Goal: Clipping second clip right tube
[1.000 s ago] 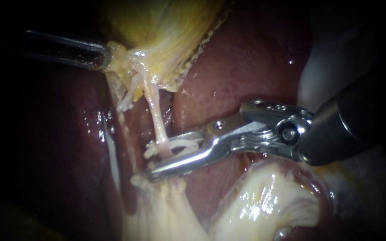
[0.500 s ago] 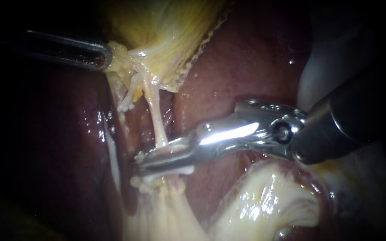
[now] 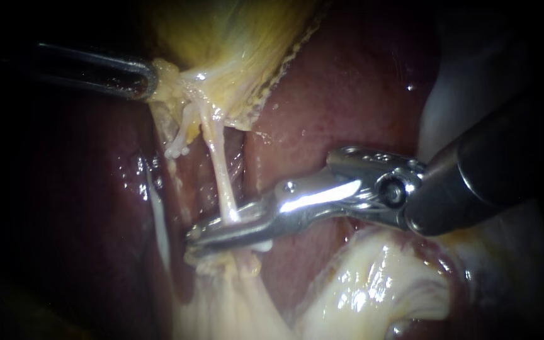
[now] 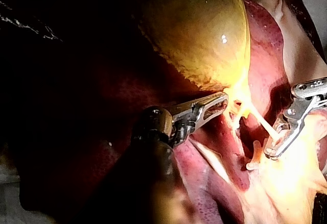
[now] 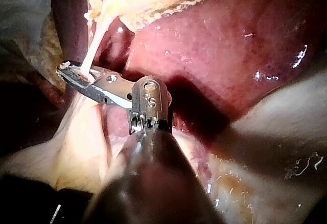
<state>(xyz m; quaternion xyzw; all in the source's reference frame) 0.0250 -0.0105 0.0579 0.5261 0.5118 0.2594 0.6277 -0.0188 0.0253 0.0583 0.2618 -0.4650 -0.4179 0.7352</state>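
The right tube (image 3: 220,170) is a pale strand running down from the yellow gallbladder (image 3: 234,38). My right instrument (image 3: 212,233) comes in from the right, and its jaws are shut across the tube's lower end. A white clip (image 3: 261,245) peeks out under those jaws. The right wrist view shows the same jaws (image 5: 71,70) closed on the tube (image 5: 94,40). My left instrument (image 3: 146,79) is shut on pale tissue at the gallbladder's neck, also in its wrist view (image 4: 222,103). A shorter left strand carries a white clip (image 3: 176,151).
Dark red liver (image 3: 347,82) lies behind and around the tubes. Glistening pale fatty tissue (image 3: 373,289) bulges under the right instrument's wrist. More pale tissue (image 3: 221,296) fans out beneath the clamped spot.
The right instrument's jaws, open around the tube with a white clip between them a second ago, have closed onto the tube. The left instrument has stayed put.
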